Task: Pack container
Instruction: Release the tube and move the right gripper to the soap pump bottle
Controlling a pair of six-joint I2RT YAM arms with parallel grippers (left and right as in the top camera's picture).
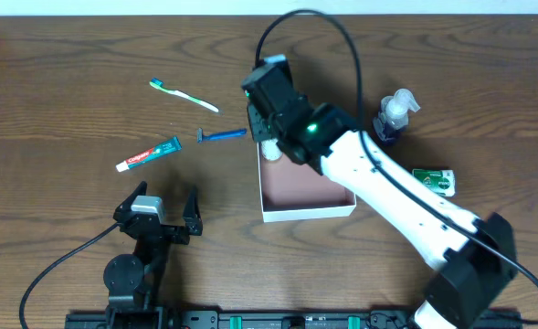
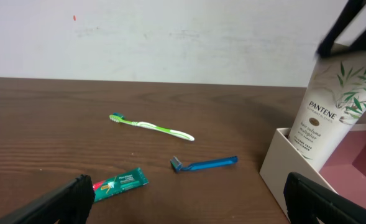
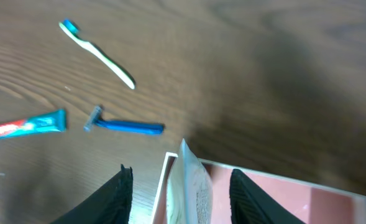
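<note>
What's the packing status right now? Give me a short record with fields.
container: lidless box, mid-table
inside it: white Pantene tube, standing at a lean in the far left corner
right tool: open, fingers either side of the tube with gaps showing
left tool: open, empty, away from the items
on table, left of box: toothbrush, razor, toothpaste
on table, right of box: spray bottle, green packet

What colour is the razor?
The razor is blue; it shows best in the left wrist view.
</note>
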